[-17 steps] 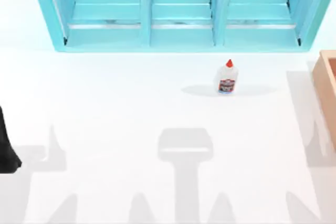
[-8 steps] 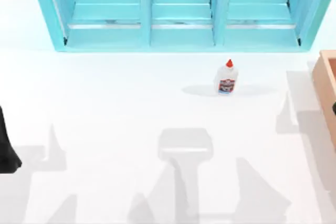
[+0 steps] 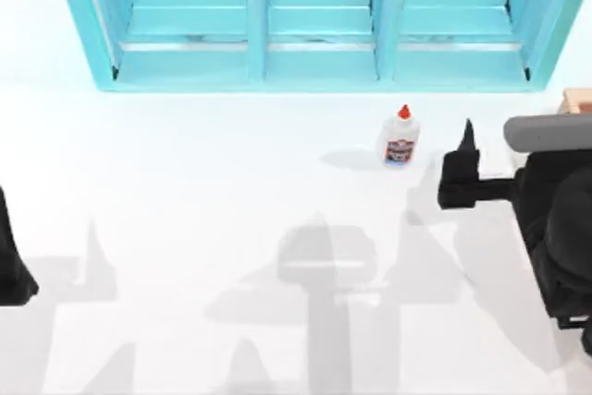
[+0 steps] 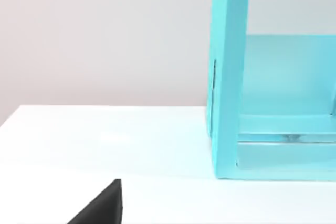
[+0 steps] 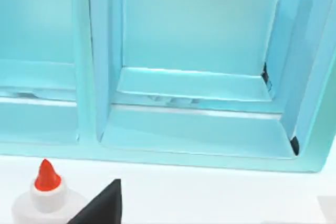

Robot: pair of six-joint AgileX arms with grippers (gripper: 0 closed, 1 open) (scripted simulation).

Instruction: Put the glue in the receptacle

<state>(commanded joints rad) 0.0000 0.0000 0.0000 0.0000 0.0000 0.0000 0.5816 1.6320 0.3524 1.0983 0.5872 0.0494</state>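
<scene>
- While the glue (image 3: 400,139) stands upright on the white tabletop (image 3: 203,182), just in front of the turquoise shelf unit (image 3: 314,20) along the far edge, the right hand (image 3: 460,166) hangs a little to its right, close to the bottle but not touching it.
- From above, one dark pointed finger (image 3: 467,136) of that hand aims toward the far edge, with a dark block behind it; how far the hand is spread I cannot tell.
- The right arm (image 3: 555,219) reaches in from the tabletop's right edge, and a small corner of the tan receptacle (image 3: 577,99) peeks out just beyond it, near the far right corner.
- Its wrist view has the bottle's orange-red cap and white shoulder (image 5: 47,190) low in frame, with a dark fingertip (image 5: 102,205) beside it and the shelf unit's compartments behind.
- The left arm (image 3: 14,256) sits parked at the tabletop's left edge; its wrist view looks at the shelf unit's end wall (image 4: 228,72), and the state of its hand I cannot tell.
</scene>
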